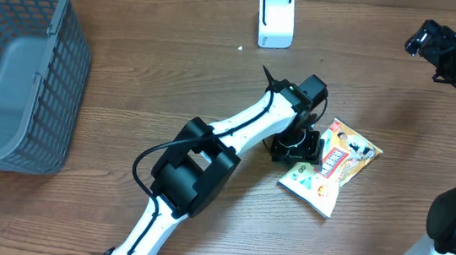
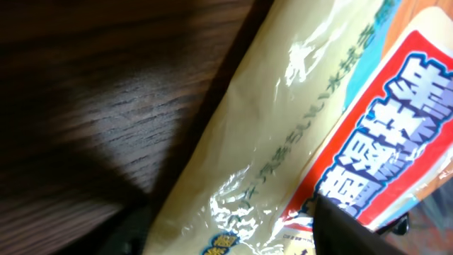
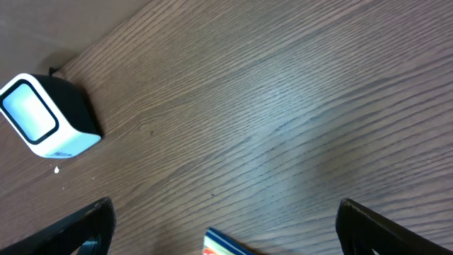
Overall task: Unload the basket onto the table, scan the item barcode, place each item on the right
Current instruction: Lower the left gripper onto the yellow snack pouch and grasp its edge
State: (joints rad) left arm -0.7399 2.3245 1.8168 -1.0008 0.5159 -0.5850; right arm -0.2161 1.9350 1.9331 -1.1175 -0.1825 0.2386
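The item, a yellow and red snack packet (image 1: 332, 166), lies flat on the wooden table right of centre. My left gripper (image 1: 298, 143) is down at its left edge. In the left wrist view the packet (image 2: 269, 127) fills the right part of the frame. My left gripper (image 2: 233, 227) straddles it, one dark finger (image 2: 347, 230) over the printed side and the other at the bottom left, still apart. The white barcode scanner (image 1: 275, 19) stands at the back centre. My right gripper (image 1: 430, 43) hovers open at the far right, above bare table, and holds nothing (image 3: 225, 212).
A grey mesh basket (image 1: 63, 85) takes up the left side of the table. In the right wrist view the scanner (image 3: 46, 117) shows at the left and a corner of the packet (image 3: 223, 244) at the bottom edge.
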